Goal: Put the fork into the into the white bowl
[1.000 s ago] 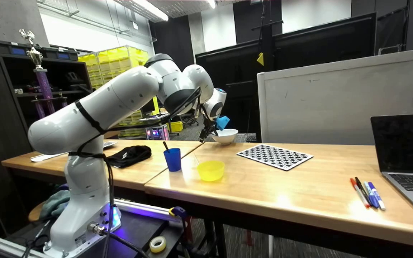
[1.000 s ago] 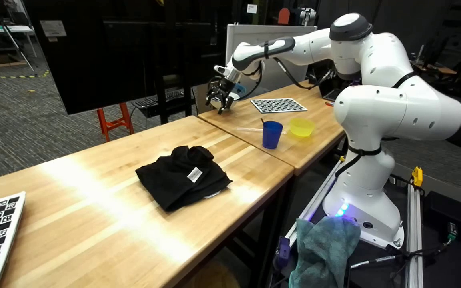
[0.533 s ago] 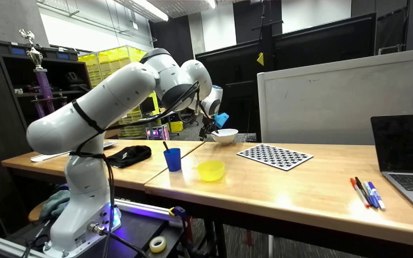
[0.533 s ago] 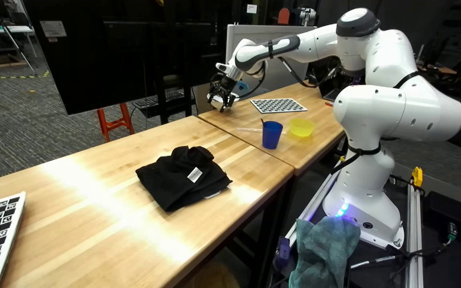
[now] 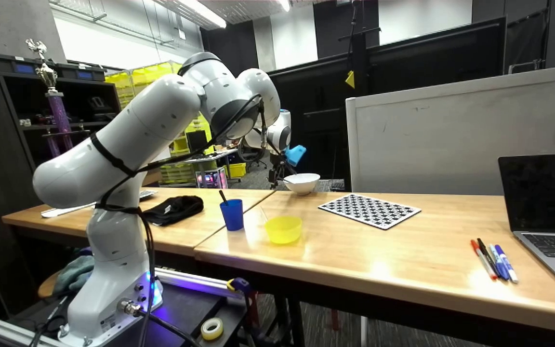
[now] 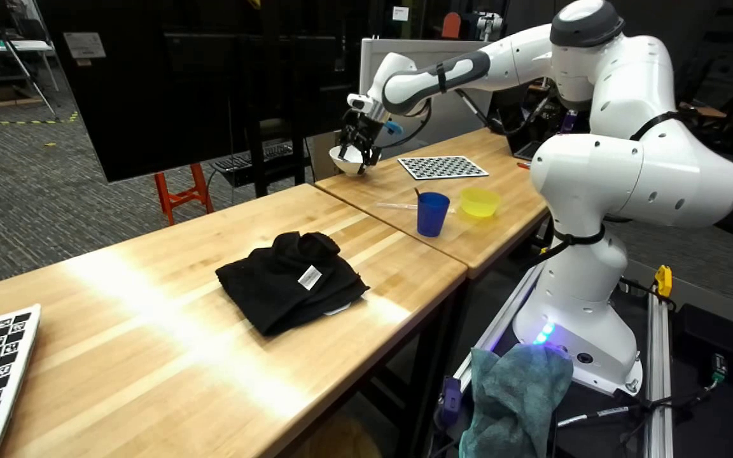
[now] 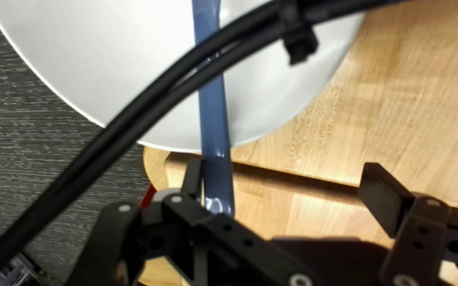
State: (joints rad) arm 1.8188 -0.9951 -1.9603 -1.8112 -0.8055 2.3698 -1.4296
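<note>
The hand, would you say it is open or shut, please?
Open: the wrist view shows the hand with fingers wide apart, tabletop between them and the blue utensil beside only one.

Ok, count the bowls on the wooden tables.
2. In both exterior views: the round white bowl farther back, by the black claw; the translucent round yellow bowl nearer, beside the blue tapered cup. The white robot arm might hide others.

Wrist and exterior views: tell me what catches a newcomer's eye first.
Probably the white robot arm, stretched toward the white bowl in both exterior views. Then perhaps the bright yellow bowl near the blue cup on the table. In the wrist view, the blue-grey handle, presumably the fork's, crosses the white bowl's rim beside one jaw of the open gripper.
</note>
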